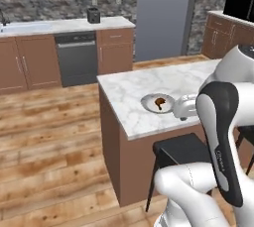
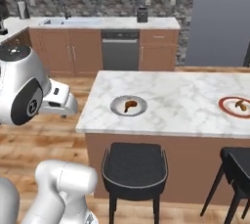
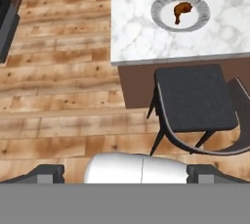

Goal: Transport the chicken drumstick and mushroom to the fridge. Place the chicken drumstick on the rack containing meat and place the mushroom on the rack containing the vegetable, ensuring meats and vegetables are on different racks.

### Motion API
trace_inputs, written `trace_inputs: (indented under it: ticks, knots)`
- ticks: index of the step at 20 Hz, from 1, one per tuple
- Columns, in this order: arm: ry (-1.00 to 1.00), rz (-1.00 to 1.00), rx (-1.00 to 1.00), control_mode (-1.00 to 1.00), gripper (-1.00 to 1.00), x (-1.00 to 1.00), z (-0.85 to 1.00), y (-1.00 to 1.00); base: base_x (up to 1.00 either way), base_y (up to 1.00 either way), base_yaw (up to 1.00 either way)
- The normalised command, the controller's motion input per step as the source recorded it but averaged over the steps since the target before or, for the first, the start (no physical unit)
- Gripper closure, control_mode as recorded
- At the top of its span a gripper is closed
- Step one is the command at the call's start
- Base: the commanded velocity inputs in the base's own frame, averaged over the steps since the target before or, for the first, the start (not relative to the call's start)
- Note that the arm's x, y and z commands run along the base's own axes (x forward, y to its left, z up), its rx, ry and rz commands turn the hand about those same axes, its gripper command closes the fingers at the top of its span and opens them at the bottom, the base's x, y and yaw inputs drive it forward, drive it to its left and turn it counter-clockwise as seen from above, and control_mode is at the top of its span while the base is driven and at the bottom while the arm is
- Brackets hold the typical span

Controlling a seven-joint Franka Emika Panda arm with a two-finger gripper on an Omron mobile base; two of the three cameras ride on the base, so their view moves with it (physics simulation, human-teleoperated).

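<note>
**A:** Left base view first. Where's the chicken drumstick [image 1: 159, 102]?

**B:** On a grey plate [image 1: 158, 103] near the corner of the marble island [image 1: 144, 85]. The arm's wrist sits just right of that plate, level with the island edge, so the drumstick lies to the hand's left and a little beyond it. The fingers themselves are in view beside the plate here.

**A:** Right base view?

**B:** Same chicken drumstick [image 2: 130, 105], on its plate [image 2: 128, 105] near the island's left front. The hand hangs off the island's left edge, over the floor; the drumstick is off to its right. A second, red-rimmed plate [image 2: 237, 106] far right holds a brownish item, probably the mushroom [image 2: 240, 104], too small to be sure. The grey fridge [image 2: 222, 20] stands behind, door closed.

**A:** And the hand view?

**B:** The gripper [image 3: 125, 171] has its jaws spread fully, nothing between them. It looks down on floor and a black stool [image 3: 194, 101]. The chicken drumstick [image 3: 181, 11] is well ahead, towards the top right, fat end up, bone end pointing down. I'd judge the hand must travel forward over the stool before descending.
</note>
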Motion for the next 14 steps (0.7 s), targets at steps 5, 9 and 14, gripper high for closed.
trace_inputs:
  ticks: [5, 9, 14]
  knots:
    - [0.00, 0.00, 0.00, 1.00, -1.00, 0.00, 0.00, 0.00, 0.13, 0.78, -0.36]
    - [0.00, 0.00, 0.00, 1.00, -1.00, 0.00, 0.00, 0.00, -0.04, 0.33, -0.18]
    - [0.00, 0.00, 0.00, 1.00, -1.00, 0.00, 0.00, 0.00, 0.50, 0.10, -0.03]
